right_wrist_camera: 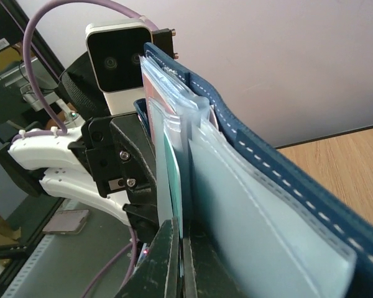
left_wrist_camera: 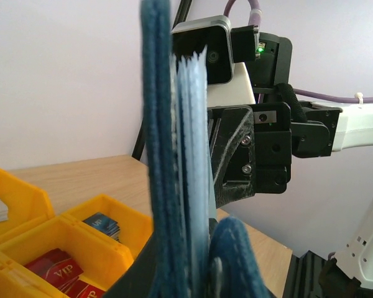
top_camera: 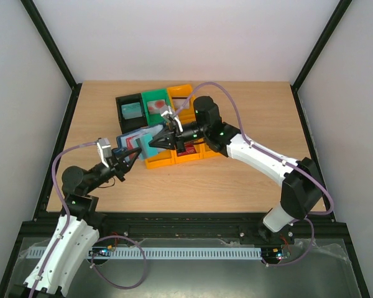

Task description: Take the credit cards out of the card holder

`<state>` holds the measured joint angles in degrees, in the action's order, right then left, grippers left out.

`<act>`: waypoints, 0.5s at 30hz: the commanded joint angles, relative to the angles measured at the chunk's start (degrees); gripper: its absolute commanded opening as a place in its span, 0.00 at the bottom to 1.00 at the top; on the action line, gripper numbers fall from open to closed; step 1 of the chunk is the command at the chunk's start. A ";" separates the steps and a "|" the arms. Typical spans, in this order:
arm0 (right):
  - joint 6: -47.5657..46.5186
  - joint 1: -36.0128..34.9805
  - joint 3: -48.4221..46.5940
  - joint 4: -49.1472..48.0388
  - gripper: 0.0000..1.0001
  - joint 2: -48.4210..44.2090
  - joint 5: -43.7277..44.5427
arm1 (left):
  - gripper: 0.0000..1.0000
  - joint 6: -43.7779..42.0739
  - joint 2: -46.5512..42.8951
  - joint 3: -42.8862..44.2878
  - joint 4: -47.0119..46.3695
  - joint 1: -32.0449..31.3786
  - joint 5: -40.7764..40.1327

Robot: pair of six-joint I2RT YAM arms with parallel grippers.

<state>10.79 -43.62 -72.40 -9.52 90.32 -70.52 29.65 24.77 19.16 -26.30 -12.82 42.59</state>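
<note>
- Step in hand: drawing one card out. By my judgement the grasp is made and the pull has not begun.
- Card holder: held clear of the bench, left of centre, just beside the left end of the bin cluster at the far middle. It stands on edge with its pockets turned toward the right arm.
- Left gripper: clamped on the card holder's lower part, serving as the vice.
- Right gripper: fingers pressed together, pinching the exposed edge of a teal card that sits between the grey-blue pocket layers.
- Other credit cards: a reddish card shows in a further pocket. The count cannot be told.
- Yellow-orange bins: one holds red cards, another a blue card.
- Next move calls for a straight pull along the slot, away from the left gripper, while that clamp stays firm, then carriage to a bin.
- Risk: if pocket fabric is nipped with the card, the card holder will drag along.
</note>
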 commanded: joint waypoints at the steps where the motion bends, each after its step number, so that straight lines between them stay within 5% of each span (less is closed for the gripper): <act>1: -1.09 0.13 1.92 -1.70 0.02 -2.37 1.51 | 0.02 -0.46 -0.21 0.86 -0.72 0.18 0.94; 6: -0.71 2.87 2.33 0.30 0.02 -3.08 3.39 | 0.13 0.05 -0.20 0.69 -0.53 0.23 0.81; 15: -2.19 4.99 2.77 2.68 0.02 -4.80 4.45 | 0.11 0.41 0.06 0.48 -0.41 0.17 0.71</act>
<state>9.96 -39.33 -70.15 -7.99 87.37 -68.45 30.04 25.19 19.16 -24.45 -12.56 41.95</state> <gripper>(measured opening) 0.018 0.123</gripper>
